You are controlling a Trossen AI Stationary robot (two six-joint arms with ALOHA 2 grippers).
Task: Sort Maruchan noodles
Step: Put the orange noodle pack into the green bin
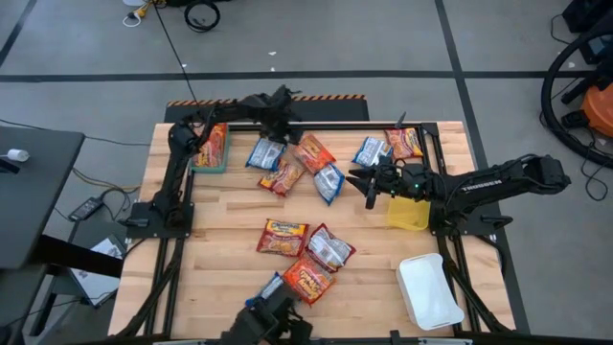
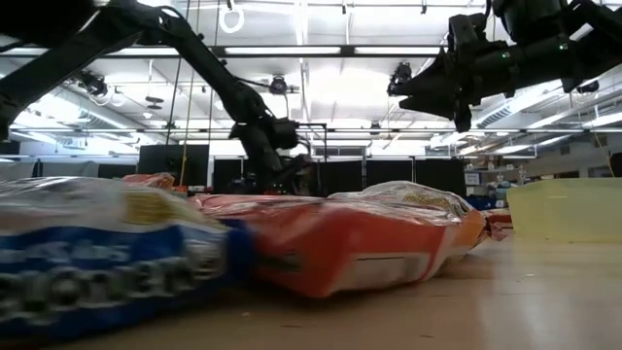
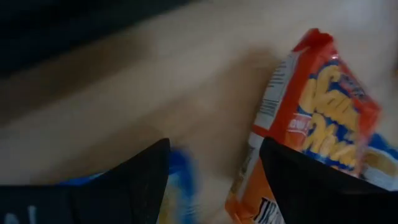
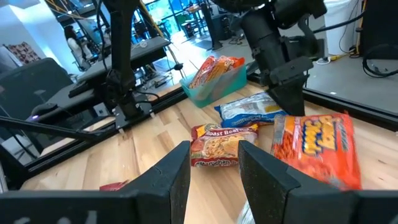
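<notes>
At the table's far edge, the left gripper (image 1: 279,117) hangs with fingers apart over a blue-and-white crinkly noodle packet (image 1: 265,152) and an orange-red packet (image 1: 313,151), probably choosing one for the teal plastic bin (image 1: 212,165). Mid-table, the right gripper (image 1: 369,182), fingers spread, holds nothing beside the yellow bin (image 1: 408,215). One orange packet (image 4: 221,142) reads "Roast Beef".

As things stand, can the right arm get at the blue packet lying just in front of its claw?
Probably yes. The right claw hangs open above the table, and the blue packet lies flat beside it with nothing on top, though an orange packet touches its far edge.
</notes>
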